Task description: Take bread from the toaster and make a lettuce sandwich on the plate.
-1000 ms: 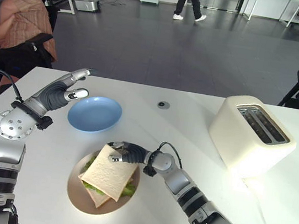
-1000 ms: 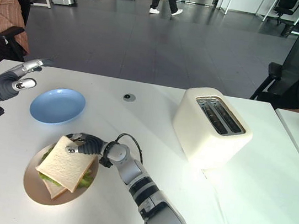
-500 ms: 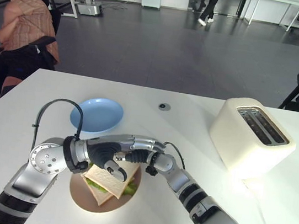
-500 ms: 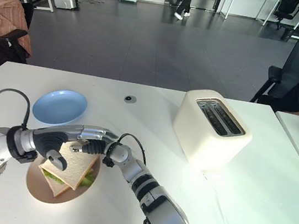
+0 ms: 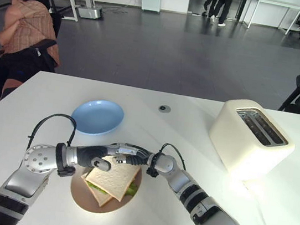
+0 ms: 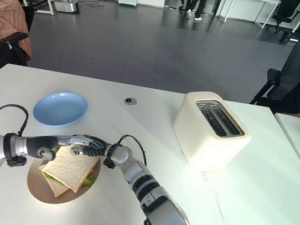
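A sandwich sits on a tan plate (image 5: pixel 79 198) near the table's front: a bottom slice, green lettuce (image 5: pixel 131 190) peeking out at the right, and a top bread slice (image 5: pixel 112 177) lying askew. My right hand (image 5: pixel 134 155) is at the top slice's far corner, fingers curled on it. My left hand (image 5: pixel 95 157) is moving at the slice's far-left edge, its fingers stretched toward the right hand. The cream toaster (image 5: pixel 251 139) stands at the right, and its slots look dark.
An empty blue plate (image 5: pixel 97 116) lies just behind the sandwich plate. A small round grommet (image 5: pixel 164 109) is set in the table farther back. A black cable loops off my left wrist (image 5: pixel 53 127). The table's edge runs along the left.
My left arm swung in from beside the blue plate, passed over the sandwich, and is still moving, lower now, at its far-left edge. The right hand stayed at the top slice's corner.
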You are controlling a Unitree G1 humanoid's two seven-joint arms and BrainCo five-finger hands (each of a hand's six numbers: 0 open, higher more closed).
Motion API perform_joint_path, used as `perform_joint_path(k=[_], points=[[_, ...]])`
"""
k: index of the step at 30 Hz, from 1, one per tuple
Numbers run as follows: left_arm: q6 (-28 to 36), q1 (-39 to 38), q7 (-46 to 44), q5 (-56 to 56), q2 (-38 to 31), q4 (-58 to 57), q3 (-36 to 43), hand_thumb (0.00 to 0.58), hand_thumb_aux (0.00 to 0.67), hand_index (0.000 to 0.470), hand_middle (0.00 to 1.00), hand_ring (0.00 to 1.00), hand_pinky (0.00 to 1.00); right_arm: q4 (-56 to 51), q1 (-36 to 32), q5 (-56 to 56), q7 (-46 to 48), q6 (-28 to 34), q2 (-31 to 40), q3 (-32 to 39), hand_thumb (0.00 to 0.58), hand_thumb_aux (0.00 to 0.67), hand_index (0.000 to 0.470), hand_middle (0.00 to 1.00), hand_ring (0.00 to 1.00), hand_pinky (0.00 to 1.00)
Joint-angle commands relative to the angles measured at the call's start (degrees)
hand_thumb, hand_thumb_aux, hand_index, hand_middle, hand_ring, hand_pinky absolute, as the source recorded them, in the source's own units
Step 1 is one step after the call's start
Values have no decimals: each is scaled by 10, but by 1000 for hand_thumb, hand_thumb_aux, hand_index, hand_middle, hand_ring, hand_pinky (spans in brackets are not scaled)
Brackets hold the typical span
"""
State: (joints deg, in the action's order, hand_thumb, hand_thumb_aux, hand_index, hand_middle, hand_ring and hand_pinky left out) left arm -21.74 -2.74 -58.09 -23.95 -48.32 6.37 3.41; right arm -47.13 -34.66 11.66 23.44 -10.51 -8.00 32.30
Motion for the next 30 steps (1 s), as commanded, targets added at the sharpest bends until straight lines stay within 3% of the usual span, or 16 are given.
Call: perform_joint_path(k=[1, 6, 13, 21, 22, 23, 30], points=[[34, -17, -36, -37, -9, 10, -26, 0, 0, 0, 0, 0, 0, -37, -24, 16, 3, 35, -29, -5, 580, 670, 470, 0, 0, 0], [72, -29, -64, -17, -10, -16, -25, 0, 0, 0, 0, 0, 0, -37, -22, 17, 6, 34, -30, -6, 580, 670, 470, 0, 0, 0], [76, -27, -80, 45, -7, -67, -12, 0, 0, 0, 0, 0, 0, -33, -21, 17, 9, 35, -30, -5, 580, 670, 470, 0, 0, 0], [56, -3, -34, 208, -18, -178, 61, 0, 0, 0, 0, 0, 0, -22, -25, 10, 20, 40, -24, -11, 580, 670, 470, 0, 0, 0], [53, 1, -32, 211, -14, -191, 70, 0, 0, 0, 0, 0, 0, -13, -34, 4, 25, 41, -16, -20, 140, 87, 61, 0, 0, 0], [50, 3, -30, 217, -12, -206, 79, 0, 0, 0, 0, 0, 0, 0, -45, -5, 28, 44, -9, -33, 0, 0, 0, 0, 0, 0], [29, 11, -17, 229, 2, -280, 118, 0, 0, 0, 0, 0, 0, 113, -130, -68, 26, 80, 30, -155, 0, 0, 0, 0, 0, 0]])
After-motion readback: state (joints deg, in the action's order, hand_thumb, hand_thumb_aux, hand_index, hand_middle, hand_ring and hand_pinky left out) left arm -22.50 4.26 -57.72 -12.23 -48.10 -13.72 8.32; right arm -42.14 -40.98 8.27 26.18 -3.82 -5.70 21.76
